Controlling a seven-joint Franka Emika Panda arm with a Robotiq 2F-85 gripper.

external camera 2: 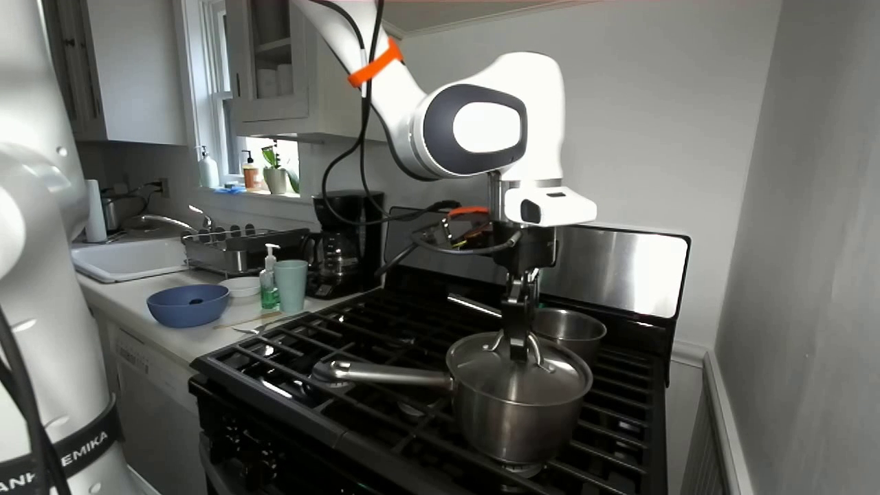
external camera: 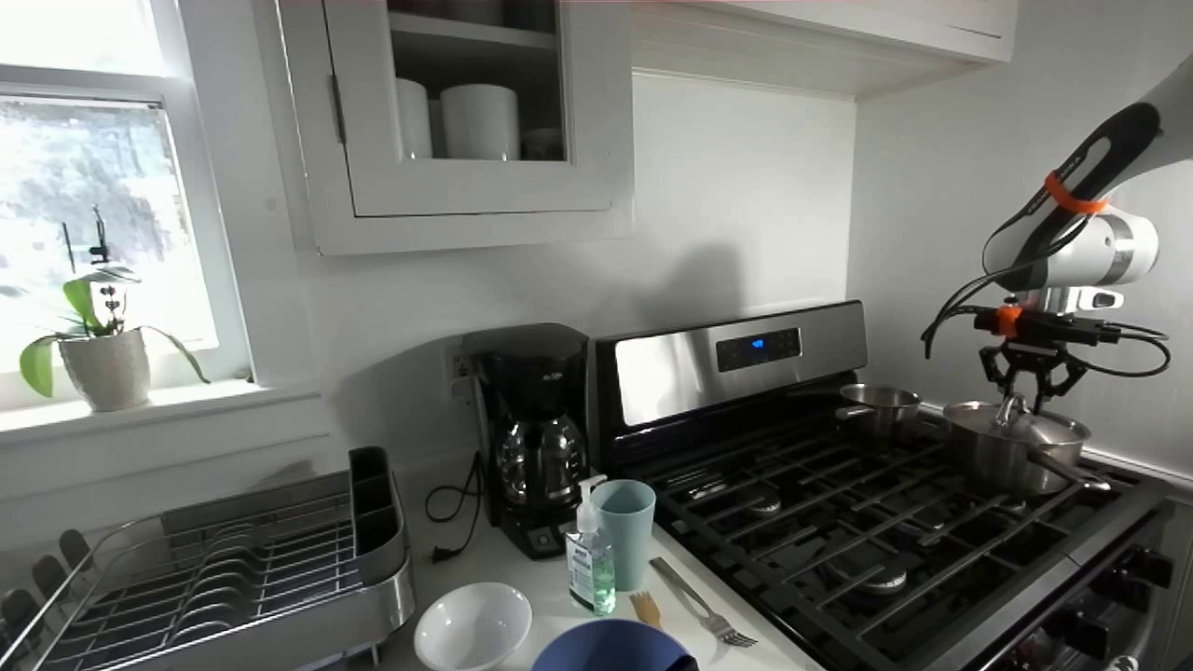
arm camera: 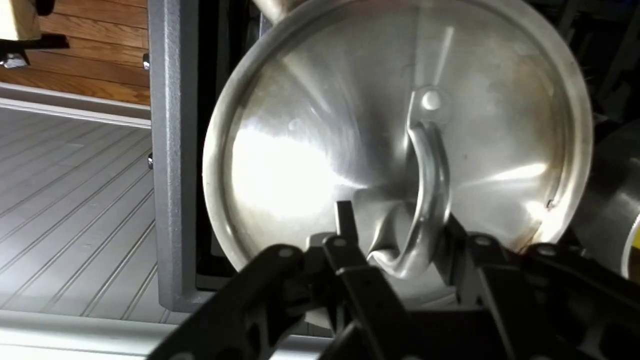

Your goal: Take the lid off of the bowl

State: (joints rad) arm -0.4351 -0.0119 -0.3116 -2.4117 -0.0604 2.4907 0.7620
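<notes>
Currently, the gripper (arm camera: pixel 398 215) points down over the lid (external camera 2: pixel 509 382), its jaws spread, with the lid's arched handle (arm camera: pixel 434 175) in the gap. In the wrist view I see clearance between that handle and one of the fingers (arm camera: pixel 346 220); the opposite finger lies against the handle or just beside it, and I cannot tell which. The lid is directly below the gripper, seated on the pot (external camera 2: pixel 519 430). The pot stands on the stove (external camera 2: pixel 295 417), and its long handle (external camera 2: pixel 395 375) extends from beneath the gripper toward the stove's front edge.

Near the gripper, between it and the back panel (external camera: pixel 825 345), stands a small pot (external camera: pixel 885 417), partly hidden behind the gripper in an exterior view.

Well apart from the gripper, across the burners, is the countertop (external camera 2: pixel 124 294). Nearest the gripper there, beside the stove, lies a metal fork (external camera: pixel 685 589). A cup (external camera: pixel 626 531) stands close to it, with a pump bottle (external camera: pixel 590 570) just beside the cup. Farther from the gripper are a white bowl (external camera: pixel 473 626) and a blue bowl (external camera 2: pixel 185 309), near each other, then a dish rack (external camera: pixel 326 612). A coffee maker (external camera: pixel 536 438) stands beside the stove, also well apart from the gripper.
</notes>
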